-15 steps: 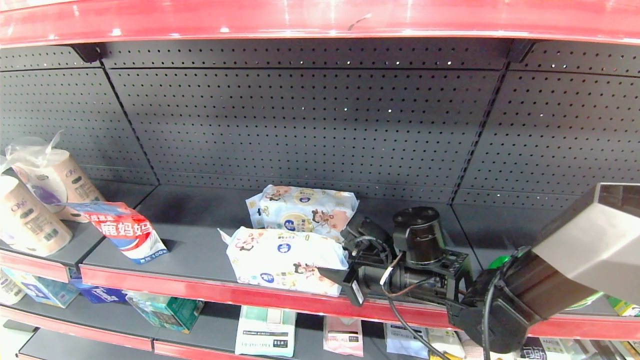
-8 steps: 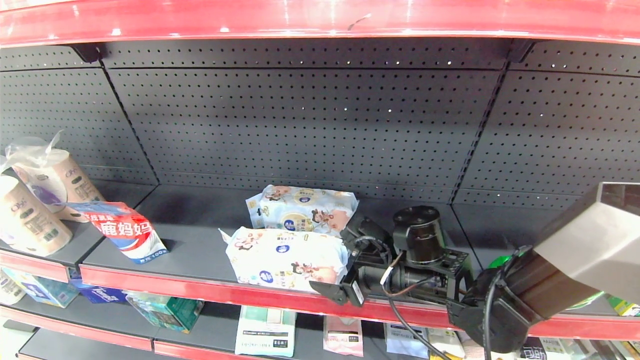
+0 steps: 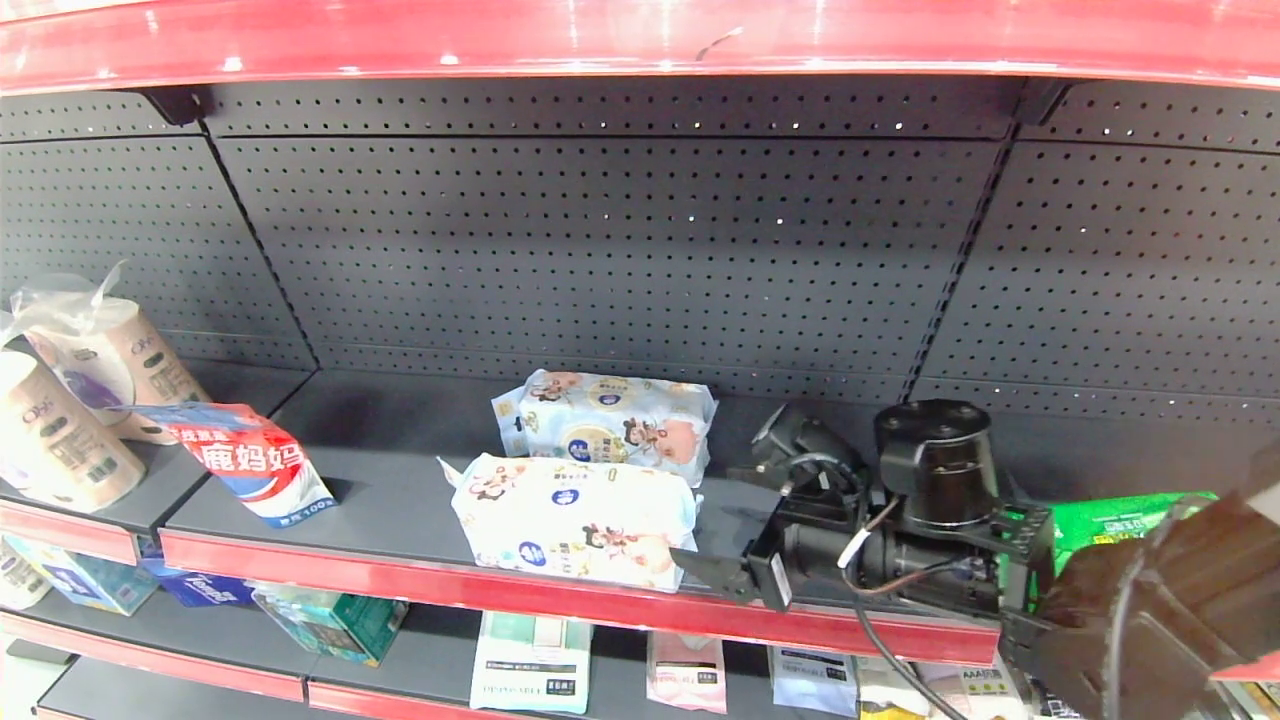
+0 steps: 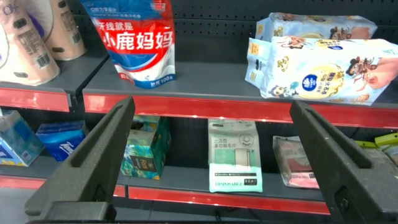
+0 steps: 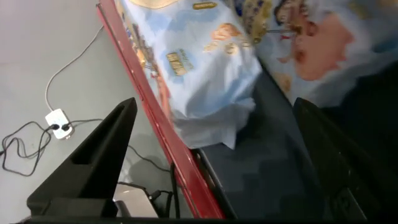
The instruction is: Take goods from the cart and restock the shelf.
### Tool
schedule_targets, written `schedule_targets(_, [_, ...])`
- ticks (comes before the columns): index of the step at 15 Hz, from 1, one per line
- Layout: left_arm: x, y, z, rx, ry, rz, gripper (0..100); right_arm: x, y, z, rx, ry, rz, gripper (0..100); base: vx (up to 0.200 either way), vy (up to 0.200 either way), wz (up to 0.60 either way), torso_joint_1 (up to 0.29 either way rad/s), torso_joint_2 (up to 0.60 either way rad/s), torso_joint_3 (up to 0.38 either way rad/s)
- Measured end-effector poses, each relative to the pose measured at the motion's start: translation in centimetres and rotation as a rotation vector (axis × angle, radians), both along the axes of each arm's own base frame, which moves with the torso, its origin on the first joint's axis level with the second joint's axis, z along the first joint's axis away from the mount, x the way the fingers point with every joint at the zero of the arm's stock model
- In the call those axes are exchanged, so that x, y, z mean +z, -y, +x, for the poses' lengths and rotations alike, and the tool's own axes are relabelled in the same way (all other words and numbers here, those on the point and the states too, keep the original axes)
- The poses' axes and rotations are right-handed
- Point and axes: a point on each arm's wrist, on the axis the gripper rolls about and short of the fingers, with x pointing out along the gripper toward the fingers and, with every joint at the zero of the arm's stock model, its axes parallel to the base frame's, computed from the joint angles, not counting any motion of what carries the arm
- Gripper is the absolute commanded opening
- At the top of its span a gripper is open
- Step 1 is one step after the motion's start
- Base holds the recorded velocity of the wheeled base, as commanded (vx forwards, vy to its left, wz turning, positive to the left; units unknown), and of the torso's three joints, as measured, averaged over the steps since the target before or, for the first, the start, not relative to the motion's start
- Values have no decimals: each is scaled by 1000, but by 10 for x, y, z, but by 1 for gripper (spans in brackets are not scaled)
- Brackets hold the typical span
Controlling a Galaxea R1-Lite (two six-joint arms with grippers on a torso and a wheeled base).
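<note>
Two pale blue printed soft packs lie on the dark middle shelf (image 3: 400,480): a front pack (image 3: 570,520) by the red edge and a rear pack (image 3: 605,420) behind it. My right gripper (image 3: 715,562) hangs open and empty just right of the front pack, level with the shelf edge. In the right wrist view the front pack (image 5: 193,62) and rear pack (image 5: 311,43) lie beyond its spread fingers (image 5: 93,168). My left gripper (image 4: 211,168) is open and empty in front of the shelving, facing the lower shelves, with the front pack (image 4: 317,68) up above.
A blue and red bag (image 3: 250,465) stands left on the same shelf, with wrapped paper rolls (image 3: 75,400) beyond it. A green packet (image 3: 1130,515) lies at the right behind my right arm. Lower shelves hold boxes and pouches (image 3: 530,665). The perforated back panel (image 3: 620,250) closes the rear.
My right gripper has pulled back to the right, away from the front pack's end. The pack stays where it lay. The green packet now shows behind the arm.
</note>
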Motion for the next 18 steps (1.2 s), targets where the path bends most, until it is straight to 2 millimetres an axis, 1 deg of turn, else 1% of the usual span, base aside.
schedule_targets(1, [0, 0, 0, 0, 0, 0, 100, 8, 10, -4, -27, 1, 22, 100, 0, 0, 0, 0, 0, 0])
schedule_targets(3, [0, 0, 0, 0, 0, 0, 100, 24, 36, -14, -96, 16, 60, 100, 0, 0, 0, 0, 0, 0])
schedule_targets(4, [0, 0, 0, 0, 0, 0, 100, 29, 51, -20, -138, 23, 71, 100, 0, 0, 0, 0, 0, 0])
schedule_targets(6, [0, 0, 0, 0, 0, 0, 100, 40, 87, -39, -235, 53, 91, 100, 0, 0, 0, 0, 0, 0])
schedule_targets(9, [0, 0, 0, 0, 0, 0, 100, 52, 136, -78, -411, 74, 86, 100, 0, 0, 0, 0, 0, 0])
schedule_targets(11, [0, 0, 0, 0, 0, 0, 100, 61, 161, -110, -556, 104, 77, 100, 0, 0, 0, 0, 0, 0])
schedule_targets(12, [0, 0, 0, 0, 0, 0, 100, 62, 169, -129, -615, 121, 73, 100, 0, 0, 0, 0, 0, 0])
schedule_targets(13, [0, 0, 0, 0, 0, 0, 100, 61, 176, -150, -660, 133, 68, 100, 0, 0, 0, 0, 0, 0])
schedule_targets(15, [0, 0, 0, 0, 0, 0, 100, 53, 184, -189, -719, 165, 61, 100, 0, 0, 0, 0, 0, 0])
schedule_targets(17, [0, 0, 0, 0, 0, 0, 100, 35, 189, -226, -766, 212, 60, 100, 0, 0, 0, 0, 0, 0])
schedule_targets(18, [0, 0, 0, 0, 0, 0, 100, 27, 190, -239, -787, 245, 71, 100, 0, 0, 0, 0, 0, 0])
